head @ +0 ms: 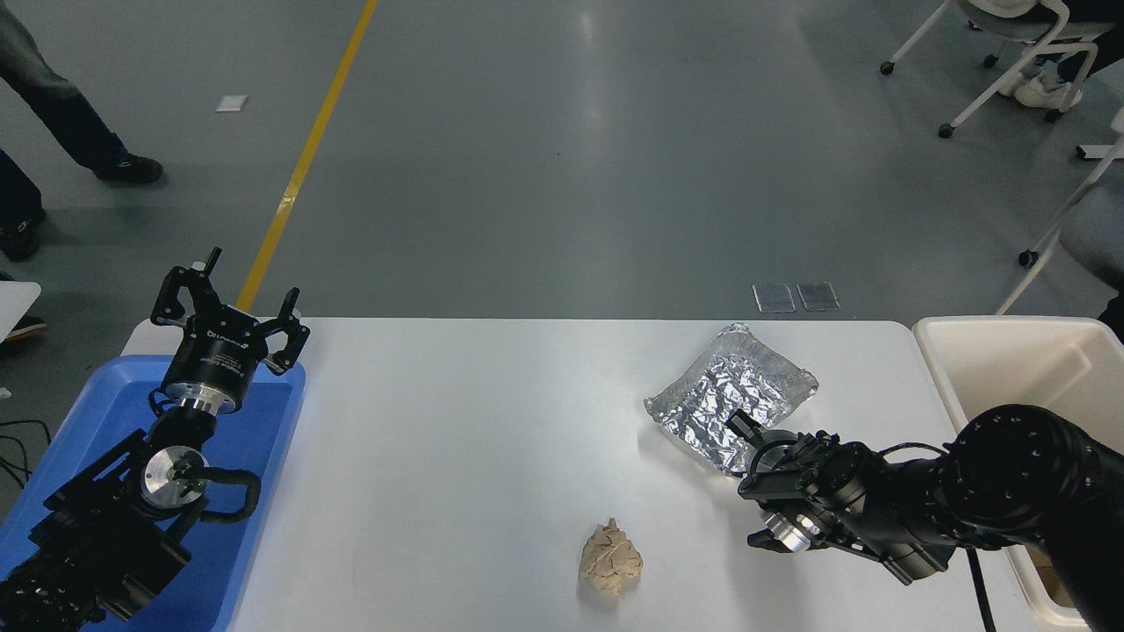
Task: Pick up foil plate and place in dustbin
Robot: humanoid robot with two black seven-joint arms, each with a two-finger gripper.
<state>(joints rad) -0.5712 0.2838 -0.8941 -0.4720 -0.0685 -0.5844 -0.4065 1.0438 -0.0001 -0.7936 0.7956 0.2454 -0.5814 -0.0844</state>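
The foil plate, shiny crinkled silver, lies on the white table right of centre. My right gripper reaches in from the right at the plate's near edge. One black finger lies on top of the foil and the jaws look closed on that edge. The cream-white dustbin stands at the table's right end, behind my right arm. My left gripper is parked open over the blue tray at the lower left.
A crumpled tan paper ball lies near the table's front edge, left of my right gripper. The shallow blue tray sits at the table's left end. A person's legs stand on the floor at the far left, and chairs at the far right.
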